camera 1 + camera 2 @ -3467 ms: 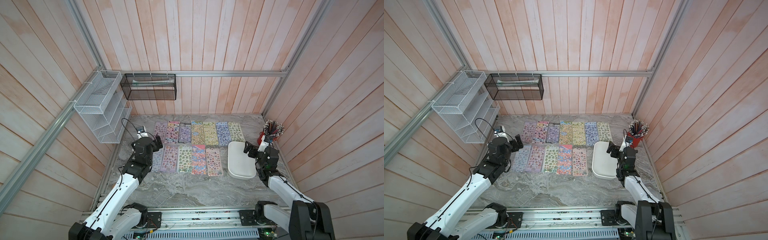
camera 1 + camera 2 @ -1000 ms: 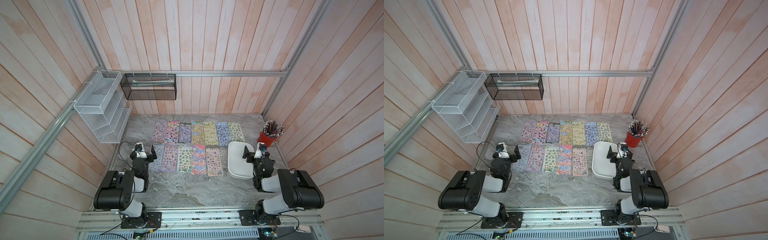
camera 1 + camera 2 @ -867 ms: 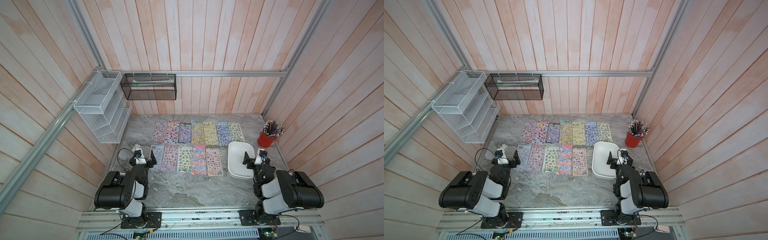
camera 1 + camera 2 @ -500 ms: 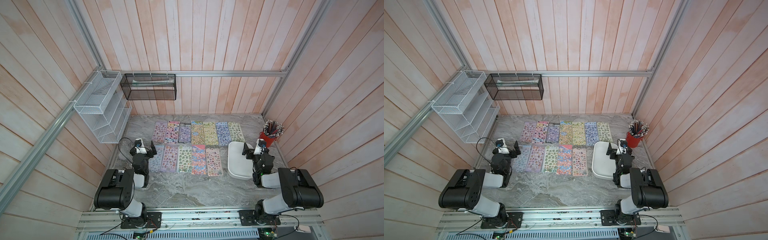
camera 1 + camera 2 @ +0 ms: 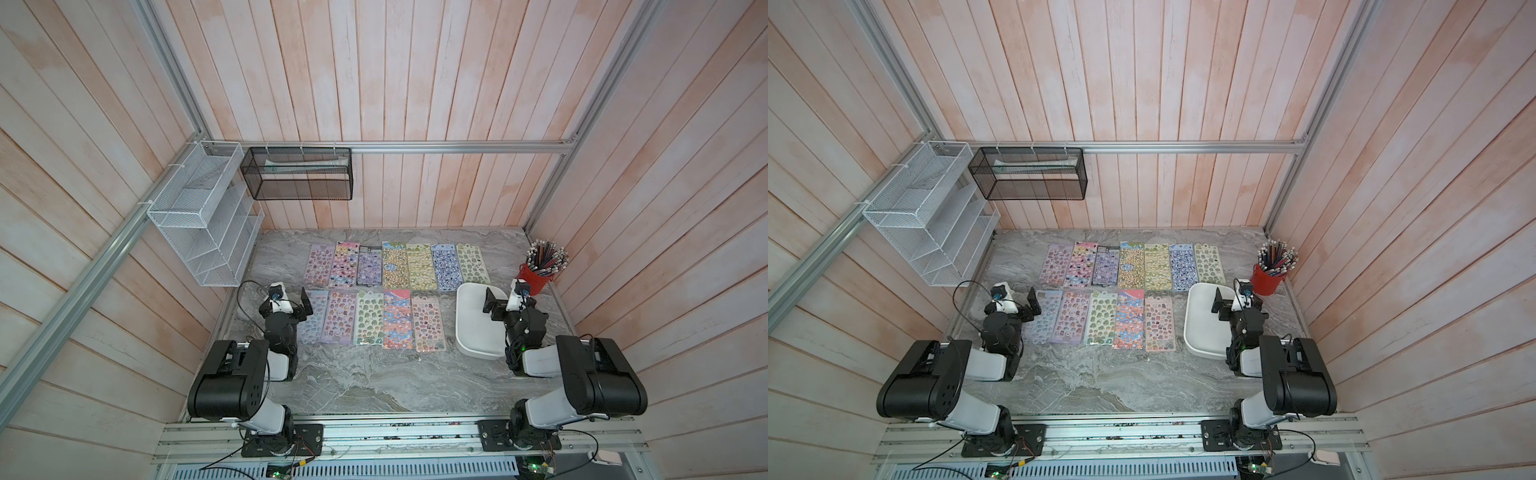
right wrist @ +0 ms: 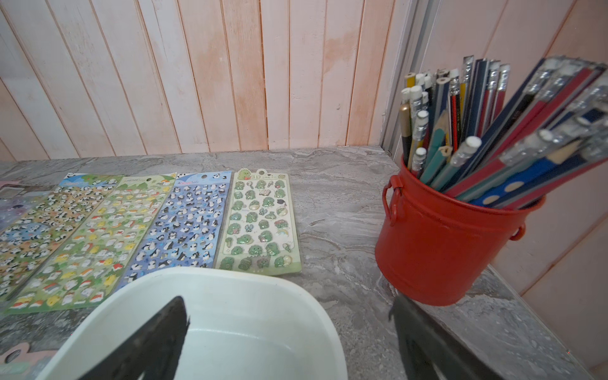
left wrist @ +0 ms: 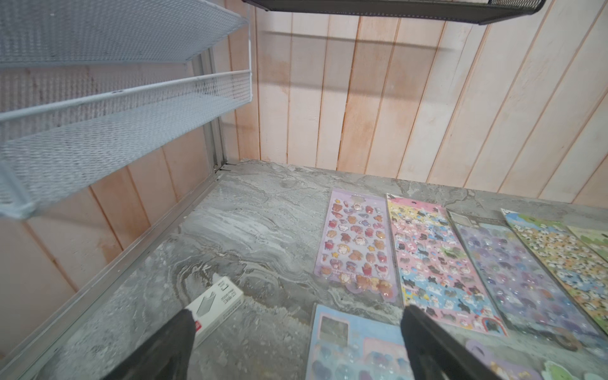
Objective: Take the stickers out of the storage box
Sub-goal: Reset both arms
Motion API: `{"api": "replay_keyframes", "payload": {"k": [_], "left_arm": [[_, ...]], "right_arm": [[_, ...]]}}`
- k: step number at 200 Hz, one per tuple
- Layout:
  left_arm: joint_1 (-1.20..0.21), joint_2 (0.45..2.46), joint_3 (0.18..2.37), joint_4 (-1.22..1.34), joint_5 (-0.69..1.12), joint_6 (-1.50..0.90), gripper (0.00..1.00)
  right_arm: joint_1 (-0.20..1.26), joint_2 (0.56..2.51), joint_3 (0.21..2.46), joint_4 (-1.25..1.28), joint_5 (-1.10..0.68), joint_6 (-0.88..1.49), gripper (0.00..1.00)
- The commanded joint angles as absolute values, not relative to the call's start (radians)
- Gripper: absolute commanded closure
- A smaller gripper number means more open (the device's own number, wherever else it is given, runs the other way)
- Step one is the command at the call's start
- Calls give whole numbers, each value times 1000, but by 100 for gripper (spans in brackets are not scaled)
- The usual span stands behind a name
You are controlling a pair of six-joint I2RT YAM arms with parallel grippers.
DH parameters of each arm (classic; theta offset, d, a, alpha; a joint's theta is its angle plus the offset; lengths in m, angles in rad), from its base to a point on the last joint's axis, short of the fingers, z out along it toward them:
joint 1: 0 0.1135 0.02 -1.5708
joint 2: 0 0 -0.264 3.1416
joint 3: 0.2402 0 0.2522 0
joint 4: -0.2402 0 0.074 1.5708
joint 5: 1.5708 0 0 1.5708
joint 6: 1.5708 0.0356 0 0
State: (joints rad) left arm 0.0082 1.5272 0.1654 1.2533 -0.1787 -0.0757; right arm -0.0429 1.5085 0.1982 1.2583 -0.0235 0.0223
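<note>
The stickers [image 5: 394, 272] lie flat on the marble table in two rows, a back row and a front row [image 5: 1130, 318], in both top views. The white storage box [image 5: 471, 336] stands to their right, and its inside [image 6: 237, 316] shows nothing in it. My left gripper [image 5: 295, 305] is open and low at the left end of the front row, over a pale blue sheet [image 7: 348, 342]. My right gripper [image 6: 289, 312] is open above the box's far right corner, one finger over the box and one over the table.
A red bucket of pencils [image 5: 536, 280] stands just behind the right gripper, near the right wall. A small white carton [image 7: 217, 304] lies by the left gripper. A white wire rack [image 5: 203, 232] and a black mesh basket [image 5: 297, 180] hang on the walls.
Both arms have folded back toward the front rail since the earliest frames. In the last second the wrists dipped and rose slightly. Stickers and box have not moved.
</note>
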Motion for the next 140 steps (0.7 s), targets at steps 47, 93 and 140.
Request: {"api": "replay_keyframes", "payload": {"k": [47,93,140], "left_arm": [[-25,1547,275,1145,-173,-30,0],[3,1537,279,1119,-109,-40,0],[9,1595,35,1645,-136,-63,0]], "right_arm": [[-45,1516,238,1211,-12,20,2],[-46,1517,248,1193,-23,16,2],[-45,1495,106,1428,47,43,2]]}}
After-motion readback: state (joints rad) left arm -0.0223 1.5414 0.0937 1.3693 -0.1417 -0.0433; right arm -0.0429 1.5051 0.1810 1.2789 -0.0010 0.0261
